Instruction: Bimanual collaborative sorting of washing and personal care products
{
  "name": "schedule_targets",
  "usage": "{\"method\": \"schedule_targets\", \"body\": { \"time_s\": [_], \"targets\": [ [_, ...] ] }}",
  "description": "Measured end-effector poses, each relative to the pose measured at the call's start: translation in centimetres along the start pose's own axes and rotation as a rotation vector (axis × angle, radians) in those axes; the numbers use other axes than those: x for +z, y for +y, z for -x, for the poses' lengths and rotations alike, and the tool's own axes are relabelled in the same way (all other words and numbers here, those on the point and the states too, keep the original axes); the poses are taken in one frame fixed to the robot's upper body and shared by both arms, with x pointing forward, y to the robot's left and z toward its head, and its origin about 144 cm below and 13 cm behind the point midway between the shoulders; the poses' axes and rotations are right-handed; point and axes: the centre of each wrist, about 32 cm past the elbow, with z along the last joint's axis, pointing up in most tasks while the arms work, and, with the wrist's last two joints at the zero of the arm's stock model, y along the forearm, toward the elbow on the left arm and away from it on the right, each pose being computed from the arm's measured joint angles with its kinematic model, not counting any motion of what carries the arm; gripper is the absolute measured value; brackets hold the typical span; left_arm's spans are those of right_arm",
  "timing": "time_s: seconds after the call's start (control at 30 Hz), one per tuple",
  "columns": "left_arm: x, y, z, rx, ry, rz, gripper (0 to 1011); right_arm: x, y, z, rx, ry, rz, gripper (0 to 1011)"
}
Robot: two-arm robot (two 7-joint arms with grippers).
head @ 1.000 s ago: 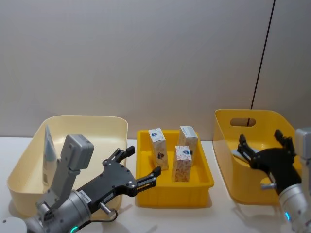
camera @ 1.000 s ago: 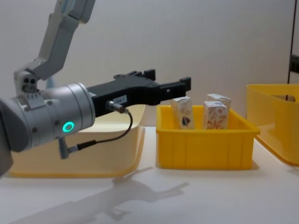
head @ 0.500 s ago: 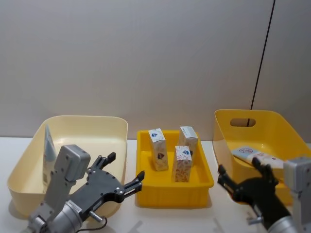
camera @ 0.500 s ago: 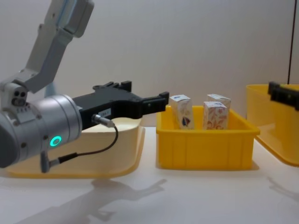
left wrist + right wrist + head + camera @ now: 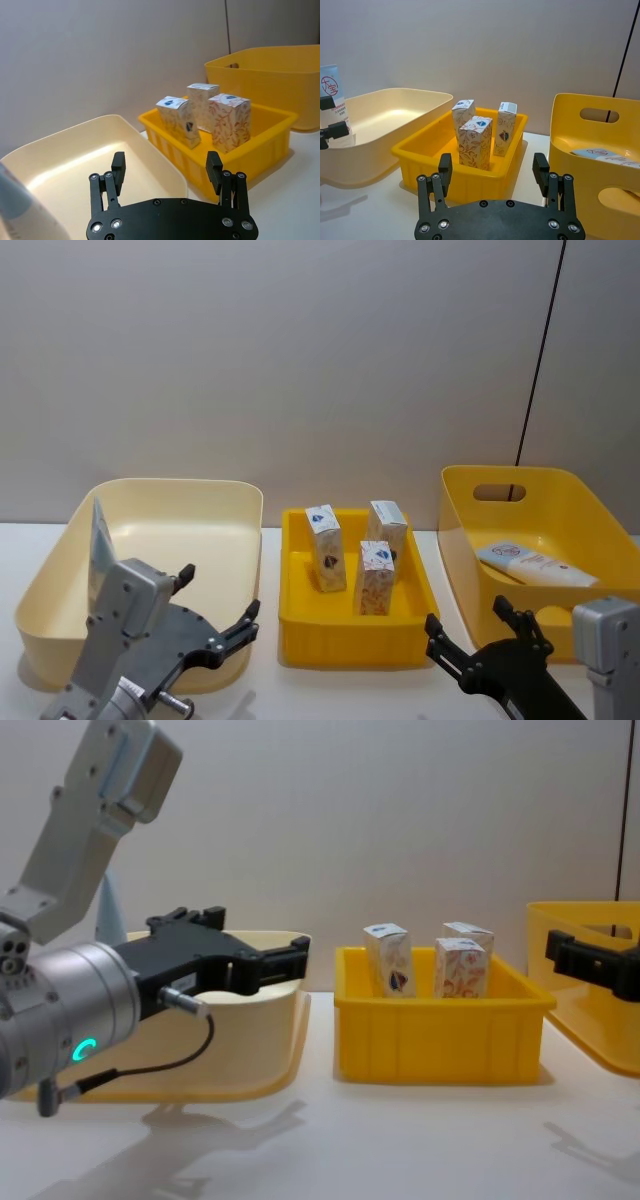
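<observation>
Cartons [image 5: 326, 547], three, stand upright in the middle yellow tray [image 5: 300, 625]. A flat tube [image 5: 532, 564] lies in the right yellow bin [image 5: 455, 540]; an upright tube [image 5: 100, 545] leans in the cream bin [image 5: 180, 485]. Our left gripper [image 5: 218, 590] and right gripper [image 5: 466, 615] hover before those bins, jaws released, empty.

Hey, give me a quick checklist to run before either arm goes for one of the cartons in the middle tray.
1. Left gripper open and empty: ok.
2. Right gripper open and empty: ok.
3. Front carton upright in the middle tray, nothing on top of it: ok.
4. Both grippers apart from the tray: ok.
5. Tube lying inside the right yellow bin: ok.
6. Which bin takes the cartons: cannot tell.
</observation>
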Motion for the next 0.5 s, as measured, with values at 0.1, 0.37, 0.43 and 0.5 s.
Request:
{"method": "schedule_targets", "body": {
  "time_s": [0.1,0.37,0.43,0.5],
  "targets": [
    [0.01,0.39,0.19,0.028,-0.015,-0.007,1003,0.0,-0.01,0.01,0.0,0.0,0.0,1001],
    [0.05,0.85,0.39,0.062,-0.034,-0.015,1003,-0.01,-0.01,0.01,0.0,0.0,0.0,1001],
    [0.04,0.86,0.4,0.064,-0.035,-0.016,1003,-0.01,-0.01,0.0,0.0,0.0,0.0,1001],
    [0.04,0.87,0.41,0.064,-0.035,-0.015,1004,0.0,-0.01,0.0,0.0,0.001,0.0,1001]
  ]
}}
